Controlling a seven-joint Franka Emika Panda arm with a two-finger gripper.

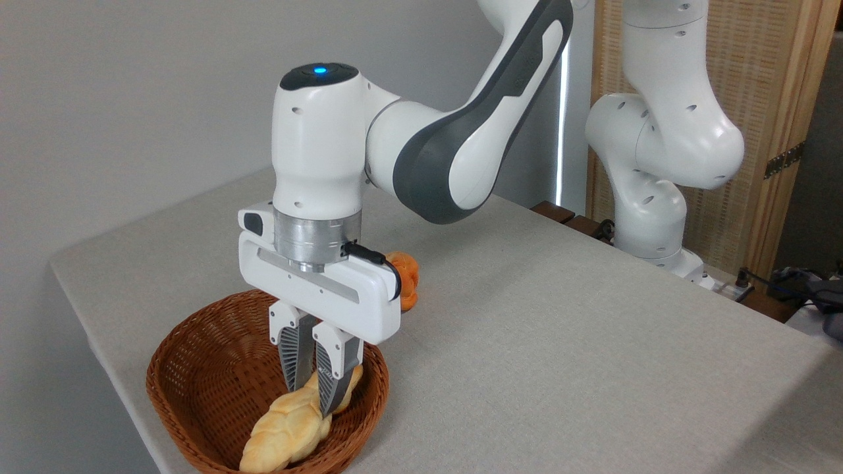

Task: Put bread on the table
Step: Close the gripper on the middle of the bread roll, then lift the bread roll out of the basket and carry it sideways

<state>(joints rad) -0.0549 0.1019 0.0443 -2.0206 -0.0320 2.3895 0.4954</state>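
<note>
The fingers [309, 385] pinch the bread [290, 428], a pale-golden braided loaf with tapered, browned ends. It slants below them inside the basket [191, 388], its lower end over the near rim. A pastry [405, 276] sits behind on the surface [560, 342].

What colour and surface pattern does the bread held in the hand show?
Pale golden with a braided pattern, the bread shows best in the fixed camera view.
</note>
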